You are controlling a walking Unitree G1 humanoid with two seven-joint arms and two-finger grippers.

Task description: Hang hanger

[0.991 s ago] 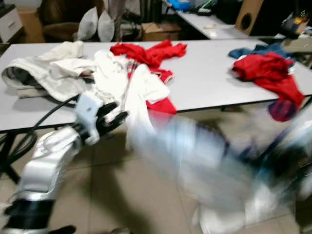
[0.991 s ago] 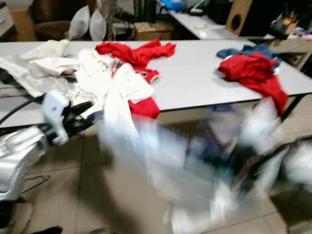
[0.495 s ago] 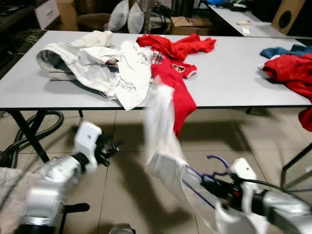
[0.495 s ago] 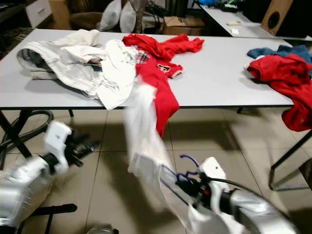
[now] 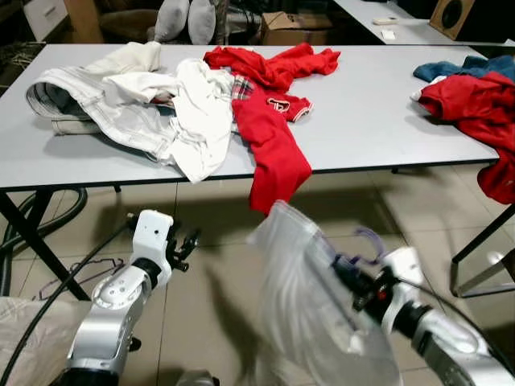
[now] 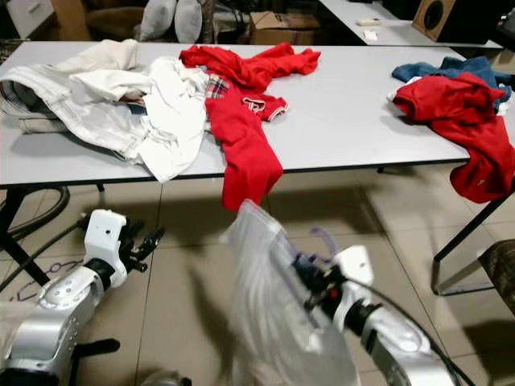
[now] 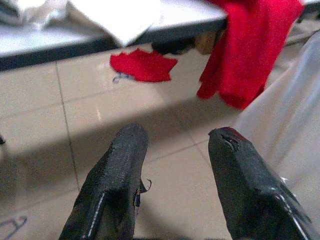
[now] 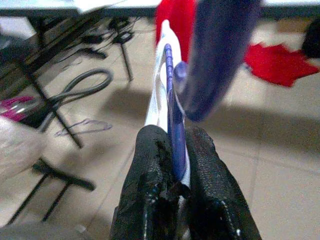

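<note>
To the robot's left, the left tool [image 5: 183, 244] is held low over the tiled floor [image 5: 217, 241], its two black fingers [image 7: 112, 185] parted with nothing between them. Behind it the desk [image 5: 370, 121] carries a heap of white clothes [image 5: 137, 96] and a red shirt [image 5: 273, 133] whose lower part hangs over the near edge.

In the middle, a pale translucent garment [image 5: 318, 314] is draped from the blue hanger [image 8: 171, 100] and hangs blurred between the arms (its outline is smeared, so its exact shape cannot be told).

To the right, the right tool [image 8: 172, 165] is clamped on the hanger's thin blue wire, which runs straight out along the fingers; the purple hook [image 5: 368, 241] curls just above and beyond the fingertips. The hanger is therefore already in the right tool and is carried well below desk height, the left tool well apart from it. No rail or rod can be made out, so one is judged to be needed first, with the hook led over it by the right arm.
</note>
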